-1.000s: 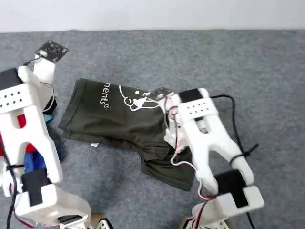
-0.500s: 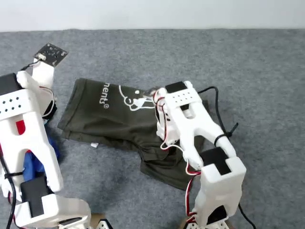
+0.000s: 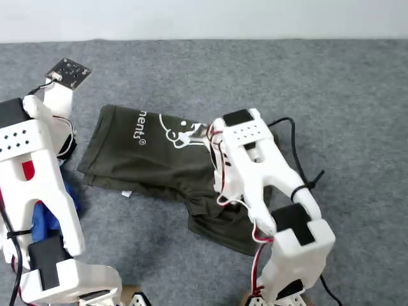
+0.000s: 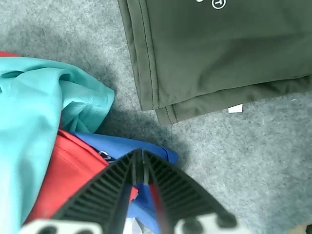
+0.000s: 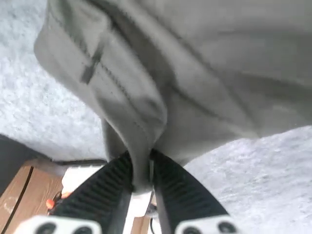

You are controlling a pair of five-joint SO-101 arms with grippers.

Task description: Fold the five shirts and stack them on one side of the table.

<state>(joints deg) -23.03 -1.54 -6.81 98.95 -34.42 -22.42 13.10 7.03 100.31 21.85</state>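
So the dark olive-green cotton shirt (image 3: 146, 159) is lying half-folded on the grey felt-like table cover (image 3: 331, 95), about mid-table and a bit toward the left arm's side. It's got a white cartoon drawing with some white lettering (image 3: 169, 131) on the upward face (not going to spell the print out). A tiny white tag (image 4: 235, 108) pokes out from the doubled-over hem edge, too small to tell if anything's written on it.

The right gripper (image 5: 141, 168) is clamped onto a bunched fold of that olive shirt. The cloth is pinched right between its black ribbed fingers (image 5: 103, 190) and spreads out beyond the tips. In the high view the right arm sits over the crumpled near-right part of the shirt.

The left gripper (image 4: 140, 160) has its jaws pressed together with nothing between them. It hovers over a heap of other shirts at the table's left edge: a crumpled teal shirt (image 4: 44, 112), a red shirt (image 4: 68, 180) and a bright blue shirt (image 4: 117, 145). The heap sits just beside the olive shirt's corner, not touching it as far as I can see.
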